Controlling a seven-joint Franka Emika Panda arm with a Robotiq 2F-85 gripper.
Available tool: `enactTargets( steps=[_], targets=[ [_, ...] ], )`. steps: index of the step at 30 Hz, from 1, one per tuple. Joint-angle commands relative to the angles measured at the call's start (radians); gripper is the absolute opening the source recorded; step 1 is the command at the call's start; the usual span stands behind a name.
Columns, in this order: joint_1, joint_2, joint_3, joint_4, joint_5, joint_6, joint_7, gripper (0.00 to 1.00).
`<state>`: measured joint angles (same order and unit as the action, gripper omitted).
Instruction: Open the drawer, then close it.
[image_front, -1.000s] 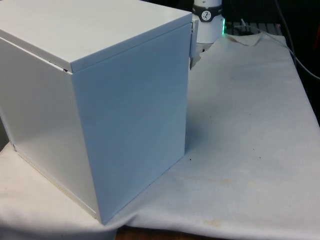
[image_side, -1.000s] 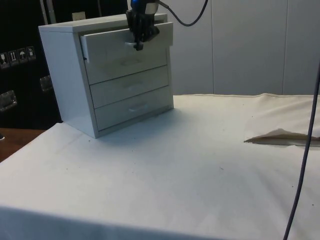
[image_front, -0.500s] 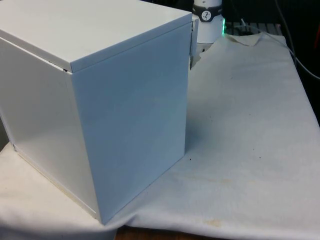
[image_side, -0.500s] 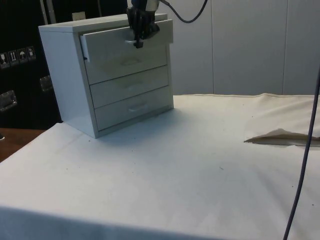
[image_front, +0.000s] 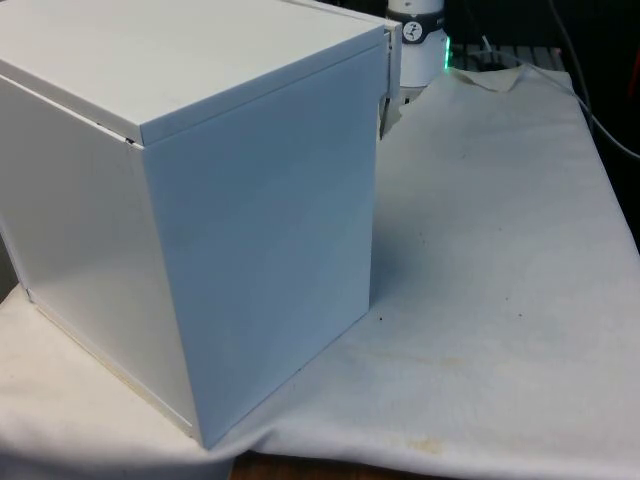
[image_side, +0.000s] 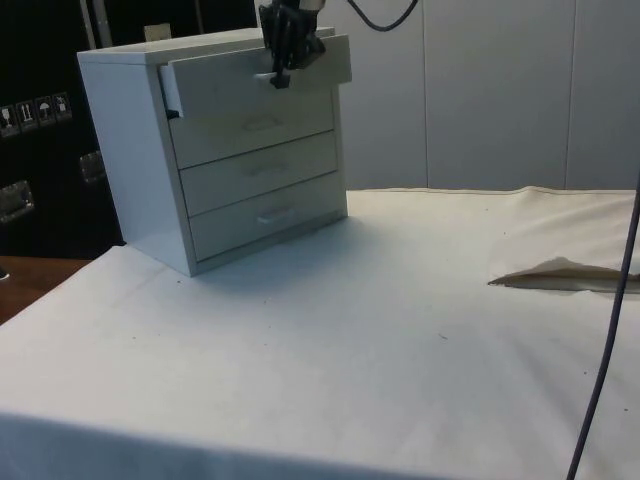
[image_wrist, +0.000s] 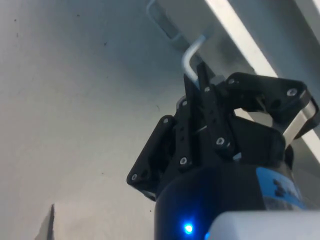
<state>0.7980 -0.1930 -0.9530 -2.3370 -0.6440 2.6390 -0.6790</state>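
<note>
The white chest of four drawers (image_side: 215, 150) sits at the side view's upper left. Its top drawer (image_side: 255, 82) is partly out. The black fingers (image_wrist: 202, 92) pinch its thin metal handle (image_wrist: 192, 56) — the opening step. Next, probably pull farther, then push it back.

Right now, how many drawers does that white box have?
4, stacked in the chest: top drawer pulled out, gripper shut on its handle; two middle drawers and bottom drawer closed.

no text can be read; small white pictogram stickers (image_side: 40, 110) on the dark cabinets are illegible.
</note>
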Motion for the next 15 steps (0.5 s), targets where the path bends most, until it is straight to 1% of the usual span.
enactTargets(
  steps=[1,3,4,5,12,13,14,15],
  targets=[
    [-0.019,-0.026,0.01,-0.019,-0.035,0.008,0.02,0.01],
    [-0.021,-0.037,0.011,-0.028,-0.037,0.01,0.021,0.01],
    [-0.001,-0.02,-0.001,-0.014,-0.001,0.0,0.0,0.01],
    [-0.022,-0.042,0.011,-0.032,-0.038,0.012,0.022,0.01],
    [-0.03,-0.081,0.014,-0.067,-0.045,0.019,0.025,0.01],
    [-0.005,-0.062,-0.001,-0.052,-0.006,0.008,0.002,0.01],
    [-0.031,-0.086,0.014,-0.071,-0.046,0.02,0.024,0.01],
    [-0.032,-0.09,0.014,-0.075,-0.046,0.02,0.024,0.01]
  ],
)
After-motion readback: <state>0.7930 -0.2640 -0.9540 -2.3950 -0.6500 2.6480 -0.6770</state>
